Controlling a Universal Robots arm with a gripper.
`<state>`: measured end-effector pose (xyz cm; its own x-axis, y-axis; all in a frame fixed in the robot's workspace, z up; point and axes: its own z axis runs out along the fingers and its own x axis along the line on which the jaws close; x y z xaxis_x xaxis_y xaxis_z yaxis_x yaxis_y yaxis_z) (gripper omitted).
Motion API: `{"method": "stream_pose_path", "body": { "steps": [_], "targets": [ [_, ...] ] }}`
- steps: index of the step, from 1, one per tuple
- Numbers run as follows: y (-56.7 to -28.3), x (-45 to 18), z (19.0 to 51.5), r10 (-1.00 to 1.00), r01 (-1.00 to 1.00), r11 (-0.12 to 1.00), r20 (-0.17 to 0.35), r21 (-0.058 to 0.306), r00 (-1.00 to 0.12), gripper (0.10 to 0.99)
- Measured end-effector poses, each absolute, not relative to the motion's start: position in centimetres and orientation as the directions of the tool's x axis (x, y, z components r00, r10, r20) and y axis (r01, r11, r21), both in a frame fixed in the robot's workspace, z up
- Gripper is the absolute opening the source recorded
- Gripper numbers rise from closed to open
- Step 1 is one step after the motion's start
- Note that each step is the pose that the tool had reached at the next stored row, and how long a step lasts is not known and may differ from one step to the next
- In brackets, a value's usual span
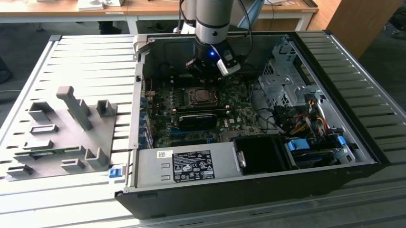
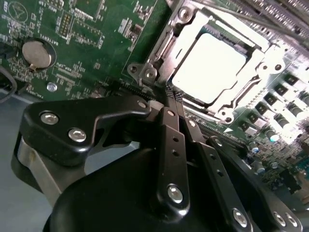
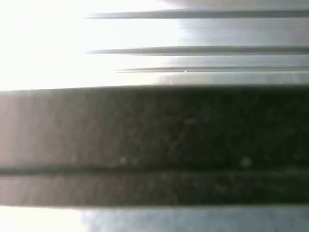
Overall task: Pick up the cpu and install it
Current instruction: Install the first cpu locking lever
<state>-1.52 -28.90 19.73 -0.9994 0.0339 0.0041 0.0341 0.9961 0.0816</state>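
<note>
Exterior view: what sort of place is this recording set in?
Probably a robotics lab or workshop bench: an open black desktop computer case lies on a slatted grey metal table, with wooden desks behind.

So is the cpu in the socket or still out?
In. In the second wrist view the cpu lies flat inside the socket frame, and the gripper holds nothing.

Nothing here can truly be read. A big black label lies on top of the grey power supply along the computer case's near edge, crowded with white print and small marks, all too fine to make out; a little white sticker sits at its far corner. In the second wrist view the green motherboard carries tiny white lettering (and a triangle mark) near the coin battery. The cpu top glares blank.
</note>
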Motion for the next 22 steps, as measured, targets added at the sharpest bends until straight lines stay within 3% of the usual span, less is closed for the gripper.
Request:
{"method": "stream_pose_path", "body": {
  "steps": [11,22],
  "targets": [
    [-28.9,-1.5,21.9,0.034,0.034,0.995,0.004,0.090,-0.999,0.106],
    [-29.6,-1.5,21.9,0.034,0.034,0.995,0.004,0.091,-0.999,0.106]
  ]
}}
